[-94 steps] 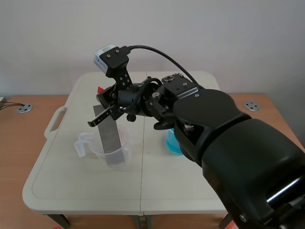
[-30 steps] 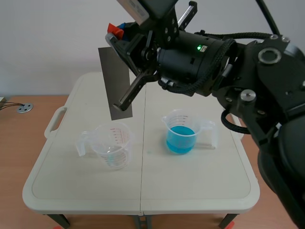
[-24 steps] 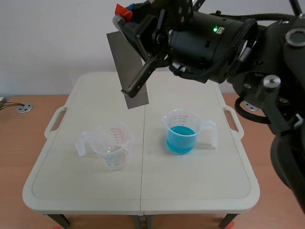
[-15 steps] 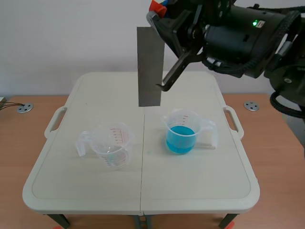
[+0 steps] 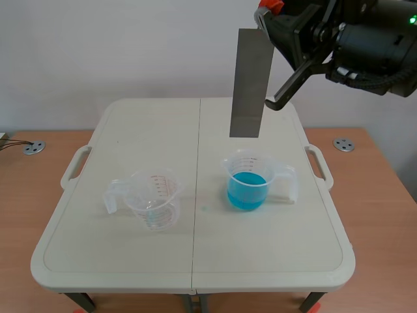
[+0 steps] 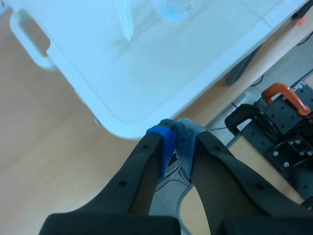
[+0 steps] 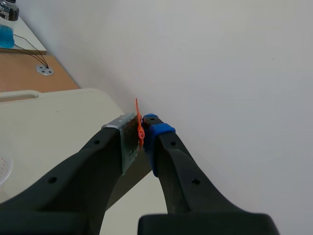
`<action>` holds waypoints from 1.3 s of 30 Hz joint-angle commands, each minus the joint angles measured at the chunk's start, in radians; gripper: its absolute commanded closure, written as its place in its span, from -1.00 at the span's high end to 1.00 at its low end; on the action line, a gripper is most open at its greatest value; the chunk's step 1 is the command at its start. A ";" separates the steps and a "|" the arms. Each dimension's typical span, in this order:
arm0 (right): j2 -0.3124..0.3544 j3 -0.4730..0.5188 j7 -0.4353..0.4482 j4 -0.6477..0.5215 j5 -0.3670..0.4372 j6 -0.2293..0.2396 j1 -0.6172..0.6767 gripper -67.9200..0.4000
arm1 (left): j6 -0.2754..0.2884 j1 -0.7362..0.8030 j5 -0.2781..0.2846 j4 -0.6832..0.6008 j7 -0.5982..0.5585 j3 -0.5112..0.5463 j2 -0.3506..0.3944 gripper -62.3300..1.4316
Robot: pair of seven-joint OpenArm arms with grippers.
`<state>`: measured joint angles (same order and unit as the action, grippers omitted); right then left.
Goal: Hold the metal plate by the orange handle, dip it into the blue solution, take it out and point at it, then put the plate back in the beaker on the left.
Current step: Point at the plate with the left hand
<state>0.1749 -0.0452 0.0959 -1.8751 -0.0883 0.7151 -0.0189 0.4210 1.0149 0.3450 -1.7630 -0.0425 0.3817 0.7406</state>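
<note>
A grey metal plate (image 5: 251, 81) hangs upright in the air, its lower edge just above the rim of the beaker with blue solution (image 5: 247, 182). My right gripper (image 5: 272, 16) comes in from the upper right and is shut on the plate's orange handle (image 5: 266, 5). The right wrist view shows that handle (image 7: 138, 115) pinched between my right gripper's (image 7: 142, 129) fingers. The empty clear beaker (image 5: 153, 199) stands left of the table's middle. My left gripper (image 6: 176, 139) is shut on nothing, out past the table's corner (image 6: 122, 122), and the scene view does not show it.
The white folding table (image 5: 195, 261) has side handles (image 5: 75, 166) and a centre seam. A wall stands close behind the right gripper. In the left wrist view, black and orange clamps (image 6: 288, 98) sit on a bench beyond the table's edge.
My right gripper lifted the plate out of the left beaker and carried it right. The plate has gone from tilted to upright above the blue beaker.
</note>
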 commanded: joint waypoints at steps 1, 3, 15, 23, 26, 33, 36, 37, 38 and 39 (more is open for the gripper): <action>0.005 0.001 0.011 0.023 0.014 -0.007 -0.014 -0.95 | -0.002 -0.023 0.023 -0.010 -0.019 -0.002 0.013 -0.91; 0.005 0.001 0.011 0.052 0.014 -0.007 -0.018 -0.95 | -0.001 -0.057 0.042 -0.010 -0.020 -0.006 0.028 -0.91; 0.021 0.001 0.039 0.155 0.013 -0.007 -0.065 -0.95 | -0.006 -0.405 0.032 -0.010 -0.009 -0.235 0.056 -0.91; 0.022 0.001 0.042 0.155 0.013 -0.007 -0.065 -0.95 | -0.015 -0.699 0.028 0.003 0.096 -0.462 0.055 -0.91; 0.021 0.001 0.043 0.155 0.013 -0.007 -0.065 -0.95 | -0.027 -0.808 0.028 0.023 0.124 -0.550 0.045 -0.91; 0.021 0.001 0.045 0.155 0.013 -0.007 -0.065 -0.95 | -0.043 -1.045 0.024 0.148 0.167 -0.723 -0.040 -0.91; 0.021 0.001 0.045 0.155 0.013 -0.007 -0.065 -0.95 | -0.040 -1.129 0.001 0.214 0.174 -0.789 -0.081 -0.91; 0.021 0.001 0.045 0.155 0.013 -0.007 -0.064 -0.95 | -0.040 -1.155 -0.011 0.238 0.174 -0.811 -0.096 -0.91; 0.021 0.001 0.045 0.155 0.013 -0.007 -0.064 -0.95 | -0.038 -1.180 -0.023 0.262 0.174 -0.832 -0.111 -0.91; 0.021 0.001 0.045 0.155 0.013 -0.007 -0.064 -0.95 | -0.032 -1.203 -0.032 0.286 0.174 -0.850 -0.127 -0.91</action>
<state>0.1890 -0.0460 0.1261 -1.7058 -0.0891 0.7151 -0.0666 0.3798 -0.1795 0.3088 -1.4704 0.1467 -0.4732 0.6231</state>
